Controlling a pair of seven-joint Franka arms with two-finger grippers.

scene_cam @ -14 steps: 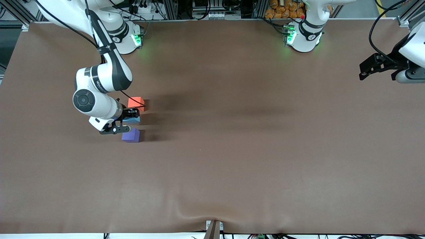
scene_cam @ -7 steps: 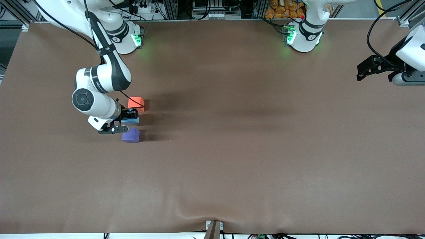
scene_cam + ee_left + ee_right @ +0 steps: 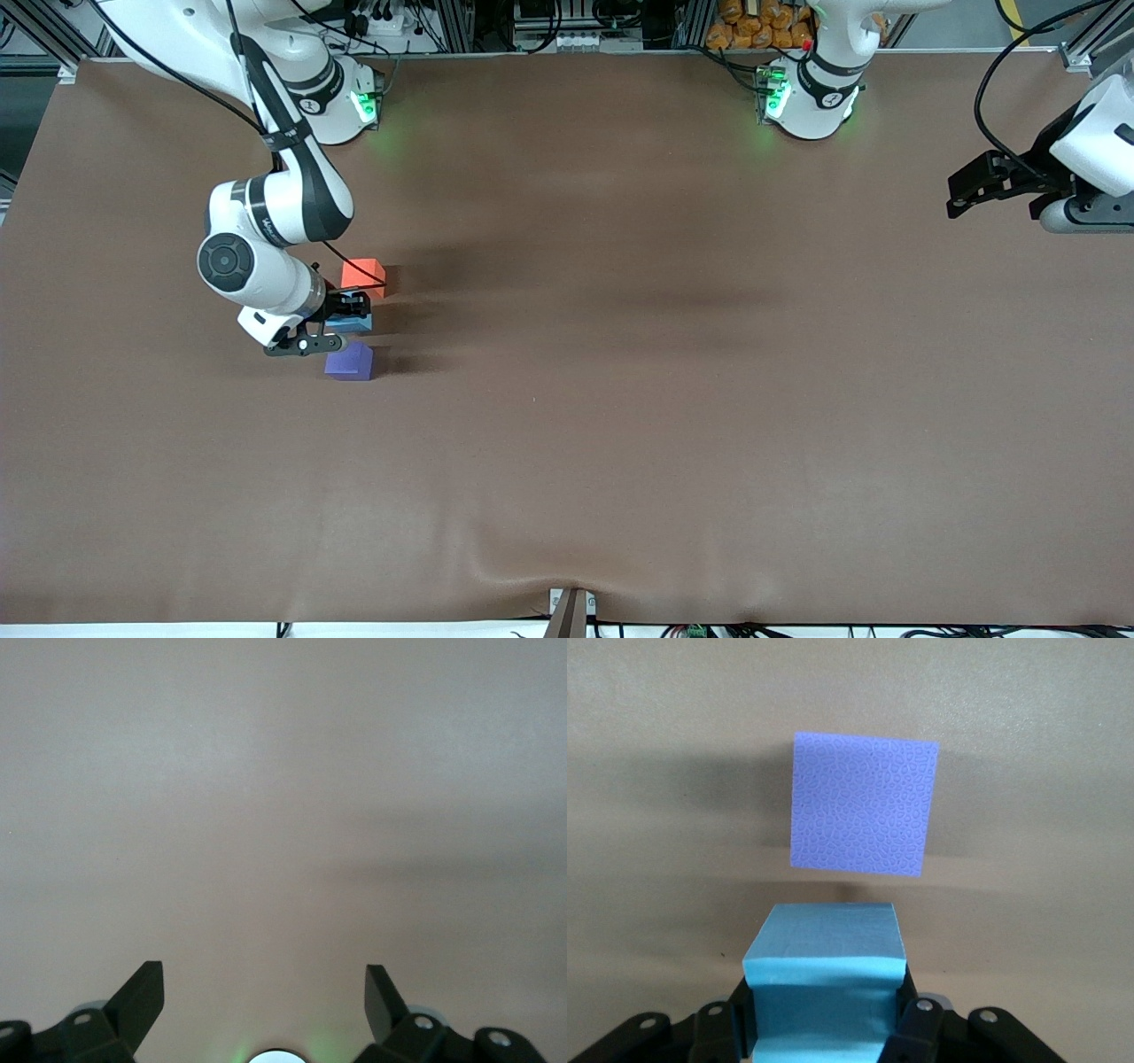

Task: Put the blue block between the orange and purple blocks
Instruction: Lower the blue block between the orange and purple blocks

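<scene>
From the front camera we see the right arm bent down from its base, elbow high and wrist turned low over the brown worktop (image 3: 620, 399). The right tool (image 3: 341, 321) sits between two cubes, clamped on the blue block (image 3: 353, 323). The orange block (image 3: 363, 273) lies just farther from the camera than the blue one, and the purple block (image 3: 350, 361) just nearer — the three form a short line toward the right arm's end of the worktop. The left arm waits at its own end, its forearm level and the left tool (image 3: 961, 193) held above the worktop, well apart from the cubes.

In the left wrist view we find only bare worktop (image 3: 283, 815) under the left tool (image 3: 264, 992), whose fingers (image 3: 142, 997) stand wide with nothing between them.

In the right wrist view the right tool (image 3: 824, 1028) pinches the blue block (image 3: 826, 948) on two sides — the purple block (image 3: 864, 804) rests flat near it, with a strip of worktop (image 3: 656, 726) showing between the two.
</scene>
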